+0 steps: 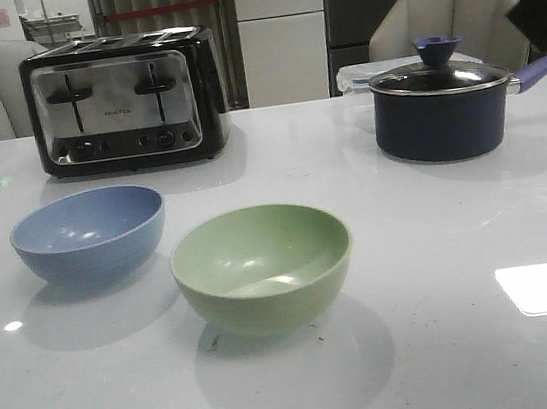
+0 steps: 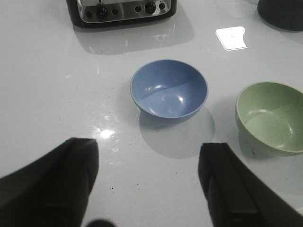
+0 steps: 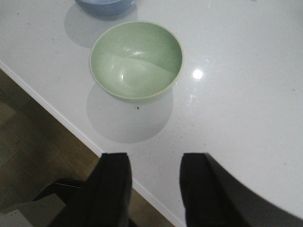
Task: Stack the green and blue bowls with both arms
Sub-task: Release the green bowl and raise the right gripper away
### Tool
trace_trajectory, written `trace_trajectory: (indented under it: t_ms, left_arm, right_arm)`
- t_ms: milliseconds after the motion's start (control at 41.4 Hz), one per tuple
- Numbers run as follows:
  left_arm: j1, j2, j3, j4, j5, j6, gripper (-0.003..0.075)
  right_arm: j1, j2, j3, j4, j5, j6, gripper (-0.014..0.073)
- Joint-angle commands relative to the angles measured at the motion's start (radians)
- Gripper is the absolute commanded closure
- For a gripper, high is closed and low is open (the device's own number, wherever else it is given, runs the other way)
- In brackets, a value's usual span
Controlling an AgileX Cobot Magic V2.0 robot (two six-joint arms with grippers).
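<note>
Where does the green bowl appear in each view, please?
Front view: green bowl at centre, near side of the table.
Left wrist view: at the right edge, partly cut off.
Right wrist view: upper centre, whole.
Shared landmark: the blue bowl beside it, not touching.

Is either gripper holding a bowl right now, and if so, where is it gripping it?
Nothing is held. The left gripper and right gripper are both open and empty, while the blue bowl and green bowl sit apart on the table.
</note>
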Motion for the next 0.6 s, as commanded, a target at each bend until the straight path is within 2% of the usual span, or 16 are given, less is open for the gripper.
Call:
trace_trajectory:
  t_ms: [0,145,314,580]
  left_arm:
    - [-0.008,0.006,-0.027,-0.010,-0.076,0.000,0.0213]
    - [-0.008,0.061,-0.059,0.011,-0.041,-0.002,0.0213]
    - [-0.008,0.217,-0.144,0.011,0.035,-0.002,0.0213]
    - [-0.008,0.522,-0.271,0.007,0.016,-0.002,0.0213]
  right_arm:
    - [0.000,-0.052,0.004,-0.005,-0.055,-0.011,0.0210]
    - [0.000,-0.070,0.011,-0.005,-0.052,-0.011,0.0210]
    - [0.000,-0.070,0.011,-0.005,-0.052,-0.011,0.0210]
    - [0.000,-0.070,0.011,-0.005,-0.052,-0.011,0.0210]
